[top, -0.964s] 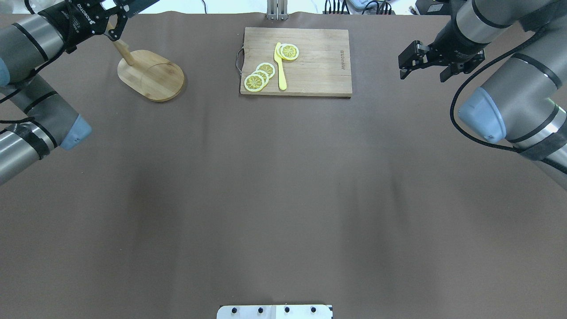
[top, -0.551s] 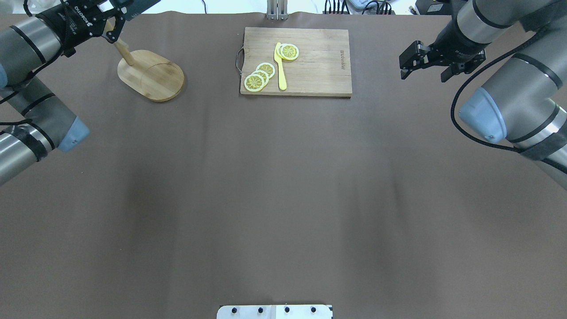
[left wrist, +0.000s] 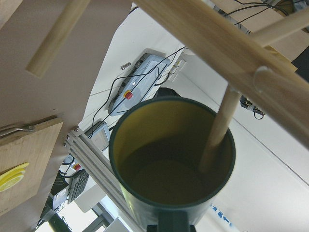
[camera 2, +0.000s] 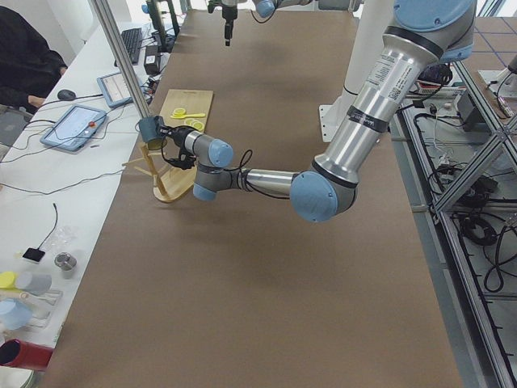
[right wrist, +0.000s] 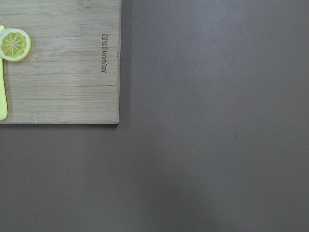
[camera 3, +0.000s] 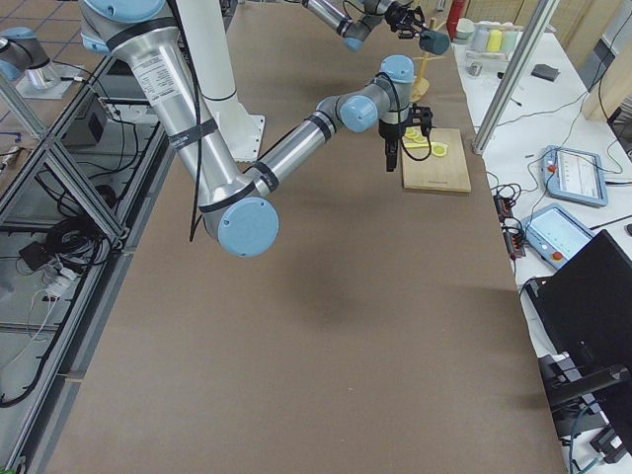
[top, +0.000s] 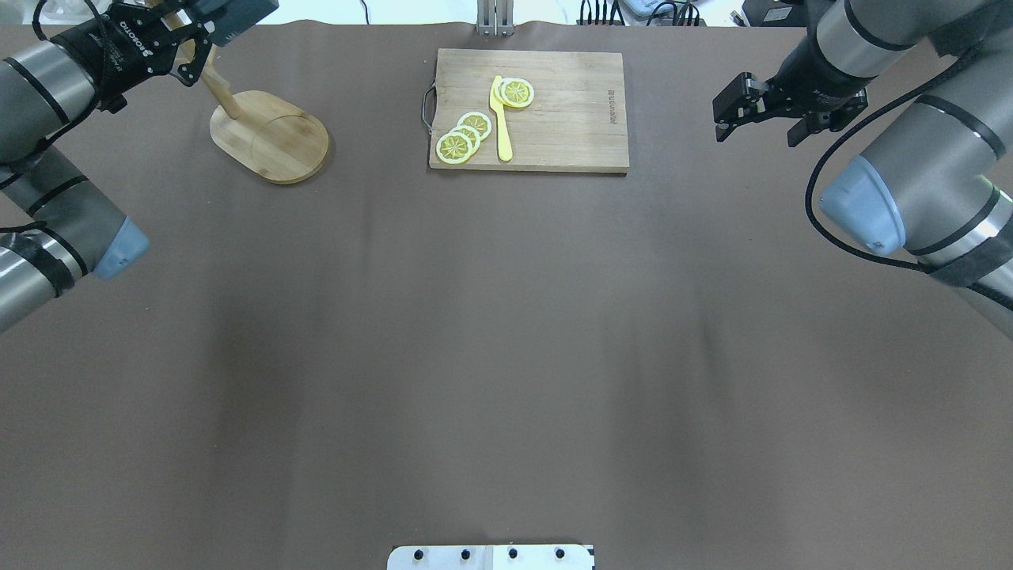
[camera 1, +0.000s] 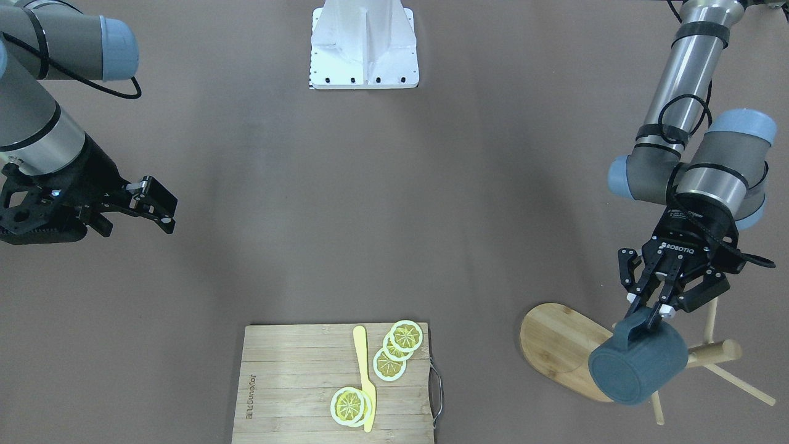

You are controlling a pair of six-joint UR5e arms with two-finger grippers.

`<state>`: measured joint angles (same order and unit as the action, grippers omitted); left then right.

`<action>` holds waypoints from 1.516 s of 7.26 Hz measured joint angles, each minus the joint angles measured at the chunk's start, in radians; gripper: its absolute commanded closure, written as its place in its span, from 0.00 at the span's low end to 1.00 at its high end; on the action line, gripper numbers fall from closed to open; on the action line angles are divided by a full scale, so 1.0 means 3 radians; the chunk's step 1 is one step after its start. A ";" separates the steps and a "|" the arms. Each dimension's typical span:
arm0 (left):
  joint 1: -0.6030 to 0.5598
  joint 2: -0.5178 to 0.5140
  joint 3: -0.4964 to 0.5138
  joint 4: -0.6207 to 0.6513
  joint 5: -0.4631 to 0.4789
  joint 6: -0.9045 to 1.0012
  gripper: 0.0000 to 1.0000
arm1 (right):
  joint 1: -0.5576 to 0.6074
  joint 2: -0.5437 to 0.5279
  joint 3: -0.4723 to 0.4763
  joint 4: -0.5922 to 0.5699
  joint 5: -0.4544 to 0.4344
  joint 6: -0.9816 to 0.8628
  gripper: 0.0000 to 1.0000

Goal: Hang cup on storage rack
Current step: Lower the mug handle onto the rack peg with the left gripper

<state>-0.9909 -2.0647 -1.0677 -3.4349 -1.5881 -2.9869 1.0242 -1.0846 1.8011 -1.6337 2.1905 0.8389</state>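
My left gripper [camera 1: 652, 311] is shut on the handle of the slate-blue cup [camera 1: 638, 364] and holds it in the air, lying on its side against the storage rack [camera 1: 558, 345]. The rack is a light wooden mug tree with an oval base, a thick post [camera 1: 712, 353] and thin pegs. In the left wrist view the cup's yellowish inside [left wrist: 169, 159] faces the post [left wrist: 212, 38], and one thin peg [left wrist: 219, 125] reaches into its mouth. From overhead the cup [top: 237, 14] is at the far left table edge, above the rack base [top: 273, 134]. My right gripper [camera 1: 132, 213] is open and empty.
A slatted cutting board [top: 554, 111] with a metal handle lies at the far middle, carrying lemon slices [top: 463, 136] and a yellow knife [top: 500, 119]. Its corner shows in the right wrist view [right wrist: 58, 77]. The brown table cover [top: 506, 356] spreads in front.
My left gripper has moved leftward and toward the near edge with the cup, along the rack's post. The right arm has barely moved.
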 measured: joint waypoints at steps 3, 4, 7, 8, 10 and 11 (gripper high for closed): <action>-0.0002 0.0057 -0.0001 -0.0039 -0.0003 -0.0024 1.00 | -0.0003 0.0004 0.0000 0.0000 0.0000 0.0001 0.00; -0.0005 0.0059 -0.0001 -0.0041 -0.0003 -0.0029 1.00 | -0.0003 0.0005 0.0000 0.0000 0.0000 0.0001 0.00; -0.0012 0.0063 0.0000 -0.0040 0.0005 -0.0035 1.00 | -0.0004 0.0005 -0.0001 0.0000 0.0000 0.0001 0.00; -0.0015 0.0063 0.0006 -0.0040 0.0012 -0.0034 1.00 | -0.0003 0.0005 -0.0002 0.0000 0.0000 0.0001 0.00; -0.0023 0.0062 0.0023 -0.0037 0.0018 -0.0029 0.64 | -0.0003 0.0004 -0.0005 0.0003 0.0000 0.0001 0.00; -0.0024 0.0061 0.0030 -0.0033 0.0036 -0.0021 0.01 | -0.0005 0.0006 -0.0006 0.0004 0.0000 0.0001 0.00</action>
<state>-0.9982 -2.0463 -1.0586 -3.4447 -1.5773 -2.9933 1.0226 -1.0827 1.7994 -1.6324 2.1905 0.8391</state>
